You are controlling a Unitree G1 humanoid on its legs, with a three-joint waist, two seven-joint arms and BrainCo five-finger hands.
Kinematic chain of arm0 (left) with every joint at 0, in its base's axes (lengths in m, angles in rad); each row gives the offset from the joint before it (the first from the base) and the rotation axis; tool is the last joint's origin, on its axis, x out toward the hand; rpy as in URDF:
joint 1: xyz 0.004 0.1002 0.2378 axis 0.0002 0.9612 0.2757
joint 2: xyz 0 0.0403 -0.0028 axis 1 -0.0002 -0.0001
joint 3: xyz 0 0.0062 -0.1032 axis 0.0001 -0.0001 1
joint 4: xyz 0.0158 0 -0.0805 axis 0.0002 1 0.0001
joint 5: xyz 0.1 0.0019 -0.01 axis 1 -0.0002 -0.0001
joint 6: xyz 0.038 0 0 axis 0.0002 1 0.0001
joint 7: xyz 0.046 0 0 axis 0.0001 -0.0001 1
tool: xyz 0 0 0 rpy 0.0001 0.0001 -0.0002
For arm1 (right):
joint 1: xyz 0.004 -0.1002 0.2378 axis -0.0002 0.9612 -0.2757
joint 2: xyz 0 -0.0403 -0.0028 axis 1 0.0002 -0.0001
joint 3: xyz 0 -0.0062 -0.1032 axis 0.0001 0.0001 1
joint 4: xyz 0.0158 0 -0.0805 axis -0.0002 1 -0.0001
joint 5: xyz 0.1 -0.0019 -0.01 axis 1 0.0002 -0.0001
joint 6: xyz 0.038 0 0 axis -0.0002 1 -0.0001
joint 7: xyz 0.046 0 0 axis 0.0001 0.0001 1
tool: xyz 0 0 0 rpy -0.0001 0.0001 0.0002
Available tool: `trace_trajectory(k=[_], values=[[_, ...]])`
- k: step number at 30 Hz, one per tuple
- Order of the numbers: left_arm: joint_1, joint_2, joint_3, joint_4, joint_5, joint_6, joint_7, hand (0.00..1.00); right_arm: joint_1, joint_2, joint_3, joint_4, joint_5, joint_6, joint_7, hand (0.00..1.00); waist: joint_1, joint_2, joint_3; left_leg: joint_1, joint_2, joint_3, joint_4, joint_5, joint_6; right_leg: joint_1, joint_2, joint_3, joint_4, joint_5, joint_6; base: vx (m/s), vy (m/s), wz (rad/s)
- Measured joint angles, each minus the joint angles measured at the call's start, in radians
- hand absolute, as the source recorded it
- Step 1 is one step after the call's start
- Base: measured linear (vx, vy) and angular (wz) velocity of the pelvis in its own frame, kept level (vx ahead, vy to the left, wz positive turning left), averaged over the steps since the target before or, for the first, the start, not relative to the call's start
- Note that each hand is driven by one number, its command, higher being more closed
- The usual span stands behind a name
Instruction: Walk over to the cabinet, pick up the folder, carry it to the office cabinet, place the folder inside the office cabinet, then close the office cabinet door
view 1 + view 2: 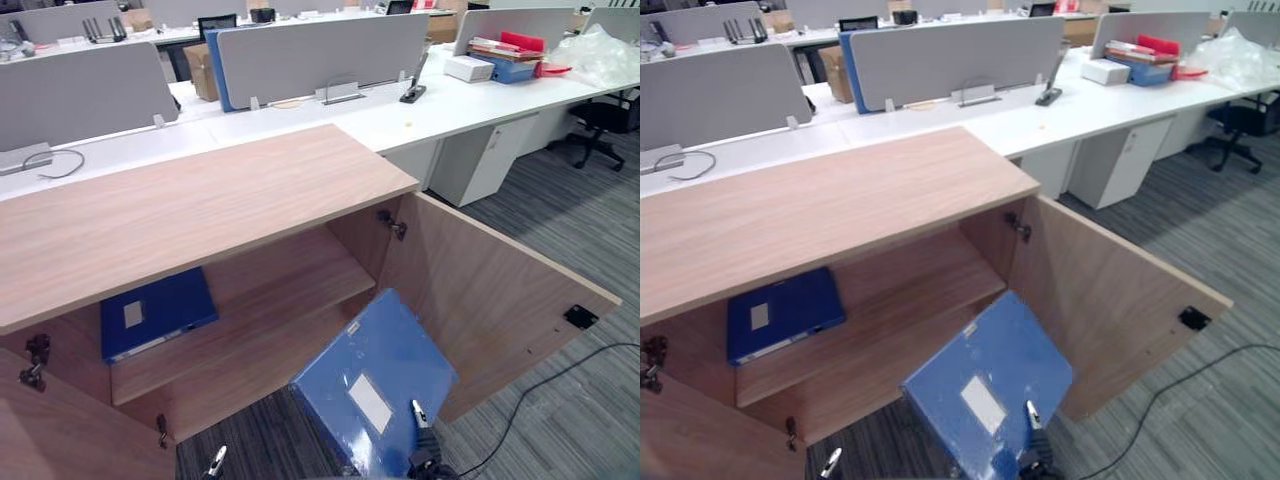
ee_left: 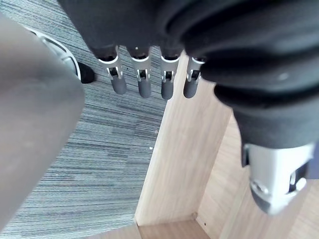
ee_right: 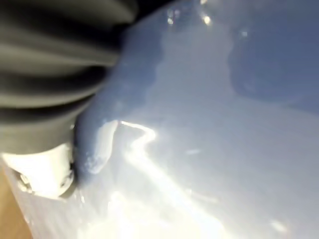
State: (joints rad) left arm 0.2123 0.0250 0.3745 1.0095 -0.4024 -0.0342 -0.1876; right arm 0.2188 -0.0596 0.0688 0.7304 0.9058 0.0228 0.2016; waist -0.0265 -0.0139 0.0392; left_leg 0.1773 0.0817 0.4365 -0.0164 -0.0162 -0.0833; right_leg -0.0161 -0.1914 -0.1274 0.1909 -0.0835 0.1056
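A glossy blue folder (image 1: 375,375) with a white label hangs tilted in front of the open wooden office cabinet (image 1: 180,210), its upper edge near the lower shelf. My right hand (image 1: 426,458) holds it by its near edge, thumb on the upper face; the folder's shiny face (image 3: 224,124) shows close up in the right wrist view. A second, darker blue folder (image 1: 155,312) lies flat on the left of the cabinet's shelf. The right door (image 1: 490,290) stands wide open. My left hand (image 2: 144,74) hangs low by the left door (image 1: 60,430), fingers straight and holding nothing.
Behind the cabinet run white desks (image 1: 470,100) with grey dividers (image 1: 320,50), a cardboard box (image 1: 200,70) and stacked papers (image 1: 505,55). A white drawer unit (image 1: 485,160) and a black office chair (image 1: 600,120) stand to the right on grey carpet.
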Motion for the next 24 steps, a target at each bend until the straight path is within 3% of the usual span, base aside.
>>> trace_trajectory(k=[7,9,11,14,17,21,24], values=[[-0.018,-0.005,-0.062,-0.008,-0.001,-0.005,0.032,0.0,-0.281,-0.005,0.055,0.204,-0.022,0.003,-0.068,1.0,0.04,0.017,0.006,-0.021,0.001,-0.066,-0.014,0.014,-0.005,0.021,0.005,-0.071,-0.019,0.002,0.007,0.03,-0.018,0.25],[-0.026,-0.001,-0.087,-0.028,-0.002,-0.006,0.041,0.0,-0.386,-0.004,0.054,0.244,-0.012,0.0,-0.093,1.0,0.064,0.017,0.025,-0.056,0.001,-0.116,0.012,0.012,-0.002,0.044,-0.003,-0.124,-0.04,0.006,0.013,0.05,-0.011,0.66],[-0.039,0.001,-0.103,-0.052,-0.001,-0.007,0.049,0.0,-0.465,-0.005,0.046,0.248,0.017,-0.007,-0.112,1.0,0.084,0.019,0.058,-0.13,0.015,-0.153,0.124,-0.034,0.003,0.045,-0.011,-0.172,-0.036,0.01,0.019,0.0,-0.012,0.64],[-0.058,-0.001,-0.114,-0.084,-0.002,-0.013,0.062,0.0,-0.608,-0.009,0.034,0.245,0.057,-0.023,-0.14,1.0,0.11,0.056,0.114,-0.301,0.071,-0.205,0.382,-0.135,0.023,0.001,-0.012,-0.239,0.035,0.006,0.02,-0.05,0.043,0.49],[-0.086,0.012,-0.144,-0.1,0.001,-0.014,0.099,0.0,-0.701,-0.016,0.009,0.197,0.096,-0.044,-0.172,1.0,0.124,0.066,0.166,-0.424,0.082,-0.243,0.555,-0.206,0.043,-0.087,-0.057,-0.28,0.207,-0.078,0.019,-0.09,0.097,0.45],[-0.096,0.039,-0.171,-0.109,0.009,-0.013,0.14,0.0,-0.808,-0.051,-0.049,0.05,0.147,-0.08,-0.217,1.0,0.125,0.075,0.248,-0.625,0.059,-0.29,0.802,-0.302,0.079,-0.262,-0.159,-0.278,0.495,-0.203,0.031,-0.14,0.102,0.35],[-0.092,0.039,-0.173,-0.117,0.001,-0.014,0.144,0.0,-0.878,-0.111,-0.052,-0.018,0.177,-0.106,-0.239,1.0,0.124,0.076,0.284,-0.724,0.042,-0.297,0.902,-0.327,0.095,-0.364,-0.209,-0.257,0.617,-0.241,0.034,-0.18,0.091,0.22]])
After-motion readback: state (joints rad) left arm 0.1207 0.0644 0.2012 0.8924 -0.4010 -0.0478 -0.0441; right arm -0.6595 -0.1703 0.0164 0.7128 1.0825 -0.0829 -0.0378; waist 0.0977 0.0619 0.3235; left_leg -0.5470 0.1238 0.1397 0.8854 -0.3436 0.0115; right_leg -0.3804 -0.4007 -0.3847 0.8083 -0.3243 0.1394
